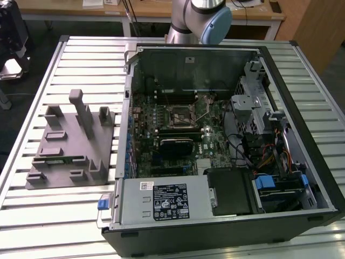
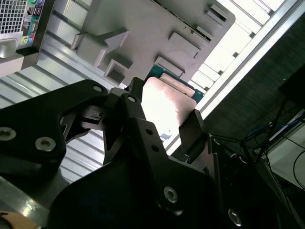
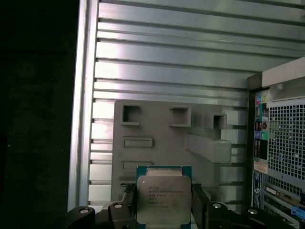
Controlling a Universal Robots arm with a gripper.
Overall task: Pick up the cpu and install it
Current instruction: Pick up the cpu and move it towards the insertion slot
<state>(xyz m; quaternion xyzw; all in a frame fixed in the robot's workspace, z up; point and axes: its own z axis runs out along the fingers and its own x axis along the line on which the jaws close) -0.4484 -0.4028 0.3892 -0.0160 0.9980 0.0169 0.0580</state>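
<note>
The gripper (image 3: 163,202) is clamped narrowly on the cpu (image 3: 163,191). In the first wrist view its black fingers (image 3: 200,210) press against two opposite sides of the chip, whose silvery top faces the camera. The cpu hangs in the air above the grey holder block (image 3: 157,129). The block lies on the slatted bench (image 3: 167,57) toward its edge at the exterior view's left, beside the open computer case (image 1: 215,135).

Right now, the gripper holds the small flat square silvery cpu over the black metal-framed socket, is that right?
No. The gripper holds the cpu over the grey plastic holder block instead; the first wrist view shows it.
</note>
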